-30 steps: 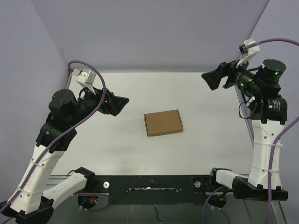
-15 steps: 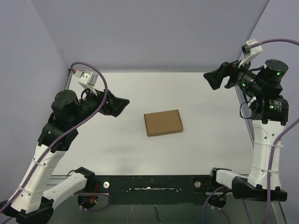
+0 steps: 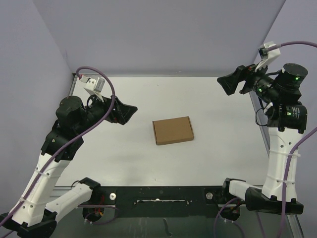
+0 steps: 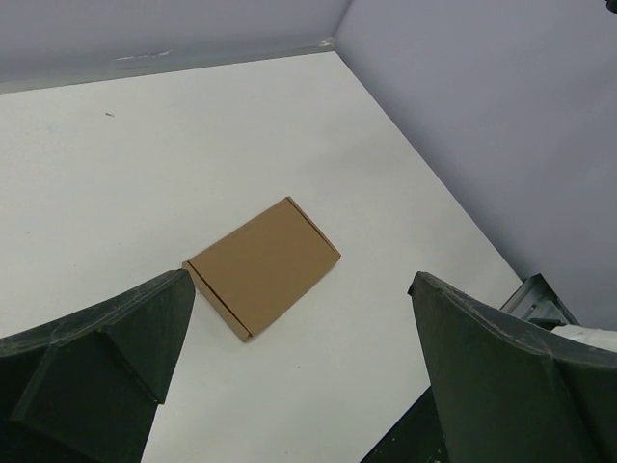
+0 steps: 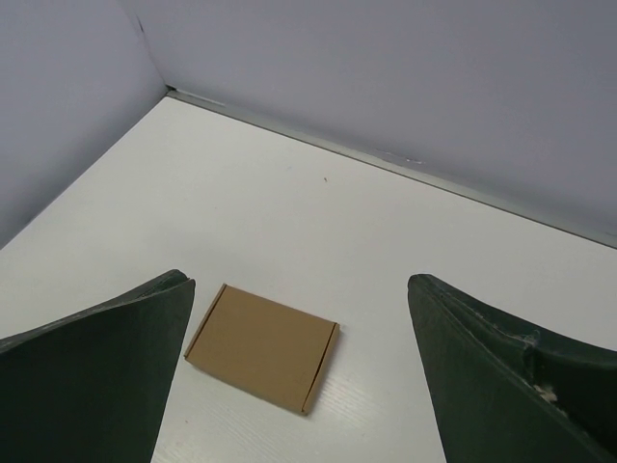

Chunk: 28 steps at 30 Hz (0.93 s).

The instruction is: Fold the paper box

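**Lilac walls, white desk: a closed cardboard box lies alone between two open grippers**

Left gripper (image 3: 128,112) hangs above the desk (image 3: 148,94) at the left of the overhead frame. Its two dark fingers are spread wide with nothing between them. In its own wrist view the fingers (image 4: 96,347) fill the lower corners, and the paper box shows in the gap between them, lower down and well apart.

Right gripper (image 3: 226,85) hangs at the upper right of the overhead frame, near the desk's far right corner. It is also spread wide and empty, and it points in towards the middle. Its wrist camera frames the box between the fingers in the same way, again from well off.

Paper box (image 3: 173,130) lies flat at the centre of the overhead frame, slightly right of middle. It is a plain brown rectangle, turned a little askew to the desk edges. Its lid looks shut and a seam line runs along one short side. Nothing touches it.

Both arms are probably held off like this to keep the box clear and in camera view. Judging by the closed shape, the folding looks finished or nearly so. Whether every flap is tucked in cannot be told from here.
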### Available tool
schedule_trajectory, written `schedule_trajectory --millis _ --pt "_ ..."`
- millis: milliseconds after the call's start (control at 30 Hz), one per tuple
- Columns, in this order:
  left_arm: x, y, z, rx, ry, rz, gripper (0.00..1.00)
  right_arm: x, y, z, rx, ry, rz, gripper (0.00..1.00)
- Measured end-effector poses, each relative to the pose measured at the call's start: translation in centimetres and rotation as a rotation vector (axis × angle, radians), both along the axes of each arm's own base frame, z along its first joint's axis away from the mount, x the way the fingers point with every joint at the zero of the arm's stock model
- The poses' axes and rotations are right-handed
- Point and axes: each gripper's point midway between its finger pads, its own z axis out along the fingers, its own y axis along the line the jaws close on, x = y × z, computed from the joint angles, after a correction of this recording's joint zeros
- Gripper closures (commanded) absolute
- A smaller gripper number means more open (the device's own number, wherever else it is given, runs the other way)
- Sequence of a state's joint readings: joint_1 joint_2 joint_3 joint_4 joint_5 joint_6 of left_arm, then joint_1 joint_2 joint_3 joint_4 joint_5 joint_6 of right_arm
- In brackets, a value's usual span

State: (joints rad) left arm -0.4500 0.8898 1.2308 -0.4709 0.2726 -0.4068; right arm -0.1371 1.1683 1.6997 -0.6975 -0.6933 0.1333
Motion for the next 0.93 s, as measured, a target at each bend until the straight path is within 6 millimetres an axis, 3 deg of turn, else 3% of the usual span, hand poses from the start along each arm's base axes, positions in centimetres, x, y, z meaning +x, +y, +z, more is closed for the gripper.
schedule_trajectory --millis 933 --pt "-0.16 0.14 -0.26 0.002 -0.002 0.003 0.02 -0.04 0.16 -0.26 0.005 0.005 0.020 0.02"
